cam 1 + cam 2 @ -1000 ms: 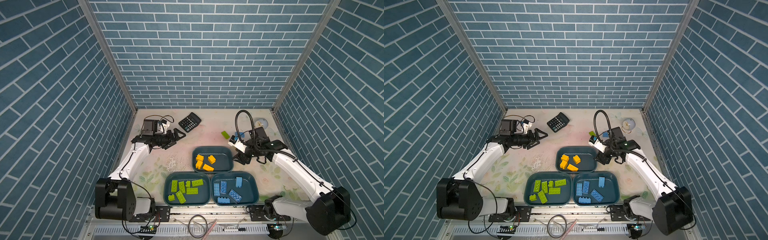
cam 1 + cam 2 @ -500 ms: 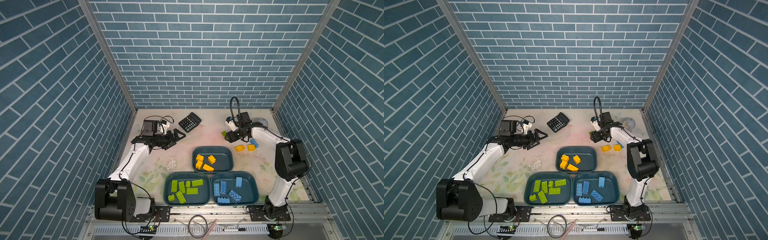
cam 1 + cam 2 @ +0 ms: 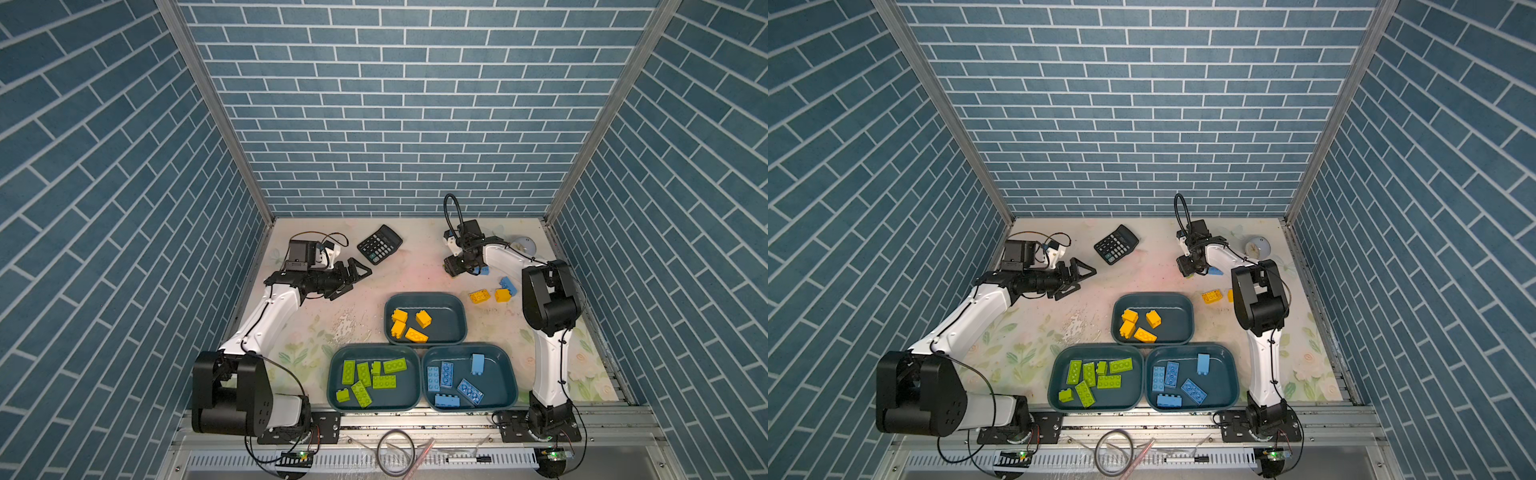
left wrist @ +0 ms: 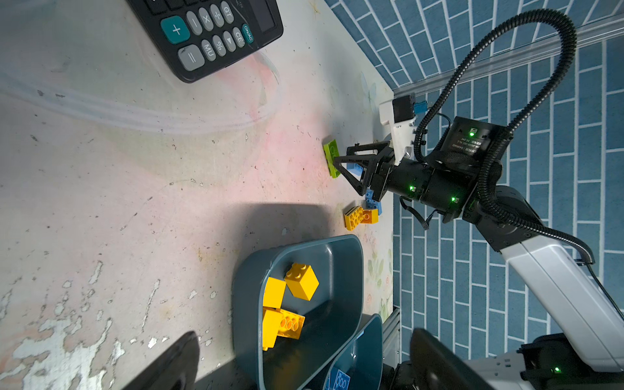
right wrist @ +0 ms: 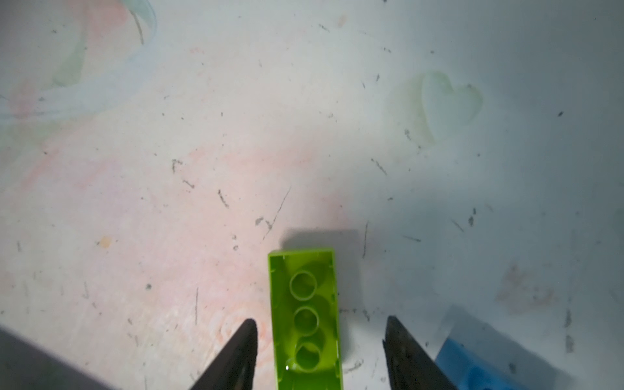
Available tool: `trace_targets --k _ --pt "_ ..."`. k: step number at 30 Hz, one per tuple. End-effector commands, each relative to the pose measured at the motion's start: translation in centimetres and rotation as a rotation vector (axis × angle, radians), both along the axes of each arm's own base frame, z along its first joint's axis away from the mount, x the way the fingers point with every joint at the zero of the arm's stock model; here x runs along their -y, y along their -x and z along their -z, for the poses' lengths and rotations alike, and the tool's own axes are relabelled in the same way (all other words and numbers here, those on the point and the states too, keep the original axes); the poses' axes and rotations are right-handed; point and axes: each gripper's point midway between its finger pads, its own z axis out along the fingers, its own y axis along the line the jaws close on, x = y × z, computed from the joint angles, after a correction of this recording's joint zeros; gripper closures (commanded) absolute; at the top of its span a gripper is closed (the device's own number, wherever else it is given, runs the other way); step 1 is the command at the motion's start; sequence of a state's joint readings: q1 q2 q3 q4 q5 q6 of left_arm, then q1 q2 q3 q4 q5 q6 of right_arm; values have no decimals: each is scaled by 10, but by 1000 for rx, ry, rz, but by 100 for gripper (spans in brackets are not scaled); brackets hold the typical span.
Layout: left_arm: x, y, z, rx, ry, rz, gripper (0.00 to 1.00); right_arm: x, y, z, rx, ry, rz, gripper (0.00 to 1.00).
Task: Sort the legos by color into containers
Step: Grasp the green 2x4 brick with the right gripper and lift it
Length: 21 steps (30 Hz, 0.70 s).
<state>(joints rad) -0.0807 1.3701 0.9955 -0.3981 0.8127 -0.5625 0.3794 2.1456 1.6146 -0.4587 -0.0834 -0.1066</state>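
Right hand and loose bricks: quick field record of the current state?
right hand: open, straddling green brick, gap on each side
green brick: lying on table, hollow side up
left hand: open, empty, near calculator
unsorted on table: two yellow bricks, two blue bricks, plus the green brick
trays: yellow tray, green tray, blue tray, one color in each
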Motion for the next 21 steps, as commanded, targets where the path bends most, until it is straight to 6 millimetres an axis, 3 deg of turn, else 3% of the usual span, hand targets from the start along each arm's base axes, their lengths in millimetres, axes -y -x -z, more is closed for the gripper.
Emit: trace_targets --k 1,8,14,17,21 --pt "-1 -3 -1 15 -5 11 1 4 4 11 -41 48 -2 43" --pt "-1 -2 -1 18 -5 13 1 0 7 28 -81 78 -30 45" --pt "-1 -1 -4 22 -3 17 1 0 9 29 -89 100 -33 63" --pt "0 -2 -6 25 -3 25 1 -2 13 5 -54 77 -45 73" --pt "0 -2 -4 22 -4 30 1 -13 36 -35 -2 5 -118 75"
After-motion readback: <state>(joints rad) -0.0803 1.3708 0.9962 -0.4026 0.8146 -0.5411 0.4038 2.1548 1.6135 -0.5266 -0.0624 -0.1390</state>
